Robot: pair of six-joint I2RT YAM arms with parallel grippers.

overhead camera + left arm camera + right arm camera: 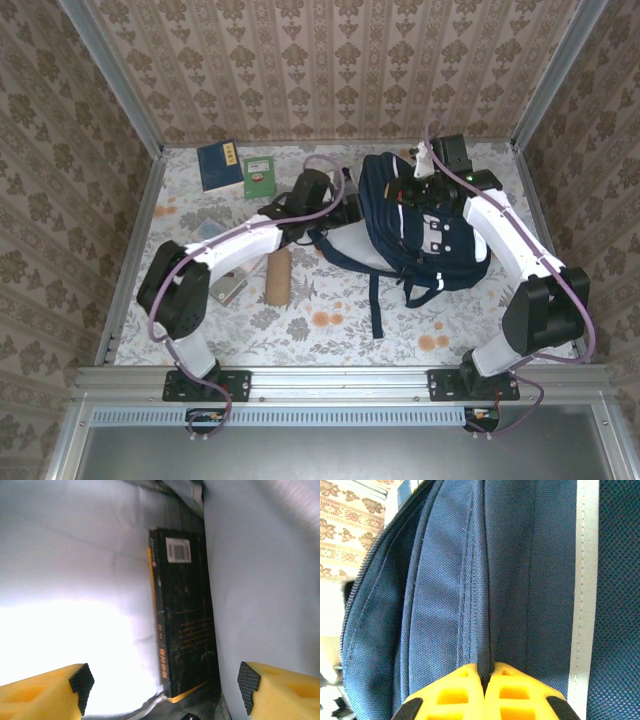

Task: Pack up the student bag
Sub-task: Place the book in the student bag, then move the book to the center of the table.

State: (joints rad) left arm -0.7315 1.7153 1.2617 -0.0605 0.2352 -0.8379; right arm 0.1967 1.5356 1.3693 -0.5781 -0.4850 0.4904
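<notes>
The student bag [425, 235], navy with white stripes, lies on the table right of centre. My left arm [250, 240] reaches into its open left side. In the left wrist view, my left gripper [164, 689] stands open inside the bag's pale grey lining [75, 580]. A black book [185, 615] with a barcode lies loose ahead of the fingertips, between the two lining walls. My right gripper [487, 672] is shut on a fold of the bag's navy fabric [445, 590] at the bag's far end, beside a white stripe [582, 580].
A blue book [217, 165] and a green book [262, 175] lie at the back left. A brown cardboard tube [277, 277] and a small silvery item [228, 290] rest near my left arm. Metal frame posts and patterned walls enclose the table.
</notes>
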